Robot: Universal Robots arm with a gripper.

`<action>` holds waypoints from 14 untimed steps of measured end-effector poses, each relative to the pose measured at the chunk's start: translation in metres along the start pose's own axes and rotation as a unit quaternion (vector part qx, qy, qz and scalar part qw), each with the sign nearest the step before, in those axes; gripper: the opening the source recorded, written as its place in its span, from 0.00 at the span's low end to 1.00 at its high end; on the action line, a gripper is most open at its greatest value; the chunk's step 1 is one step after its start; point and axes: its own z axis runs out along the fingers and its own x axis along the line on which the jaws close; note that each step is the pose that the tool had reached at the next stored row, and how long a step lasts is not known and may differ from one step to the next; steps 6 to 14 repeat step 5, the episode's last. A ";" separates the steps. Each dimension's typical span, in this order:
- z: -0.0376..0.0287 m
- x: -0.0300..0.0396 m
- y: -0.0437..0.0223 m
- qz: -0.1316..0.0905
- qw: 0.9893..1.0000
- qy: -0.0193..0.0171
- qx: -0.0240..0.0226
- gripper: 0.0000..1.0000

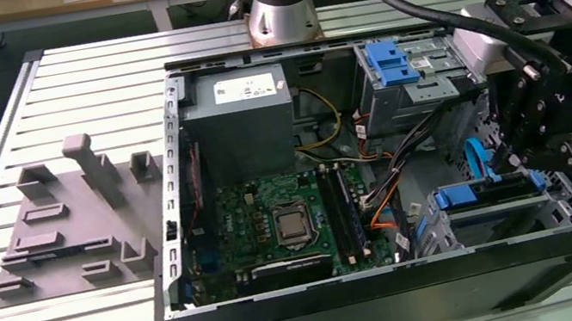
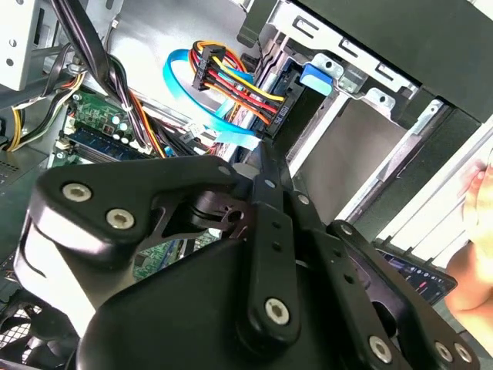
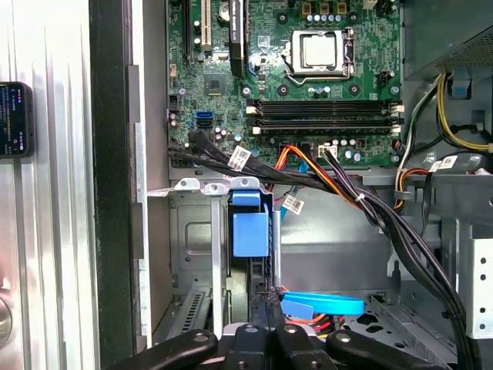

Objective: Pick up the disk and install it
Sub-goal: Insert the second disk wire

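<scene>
Counter (image 1: 53, 86) carries the open computer case (image 1: 402, 298), lid off. Motherboard (image 1: 272, 215) sits mid-case. The lower drive cage (image 1: 555, 207) is in the front corner, at the exterior view's right.

The disk (image 1: 483, 193) sits edge-on in that cage. Its blue carrier tab (image 3: 250, 227) faces up between the cage rails in the first wrist view. It looks inserted, not carried. Whether it's fully latched, I can't tell.

My tool (image 1: 513, 162) hangs low inside the case, right over the cage. In both wrist views the fingers are pressed together with nothing seen between them. The tips (image 3: 266, 301) are at the disk's rear edge, just beside the plugged connectors (image 2: 262, 104). Touching or a hair apart, can't tell.

Blue flat cable (image 2: 181, 85) loops close by the tips, with orange and red wires bundled at the plug.

My read: pick is done and this is the install step, late stage, seating or checking. Any further push needs to go straight along the rails, tips kept off the connectors and clear of the cable loop.
</scene>
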 end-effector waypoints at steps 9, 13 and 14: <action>0.0000 0.0000 0.0000 0.000 1.000 0.000 0.000 0.11; 0.0000 0.0000 0.0000 0.000 1.000 0.000 0.000 0.11; 0.0000 0.0000 0.0000 0.000 1.000 0.000 0.000 0.11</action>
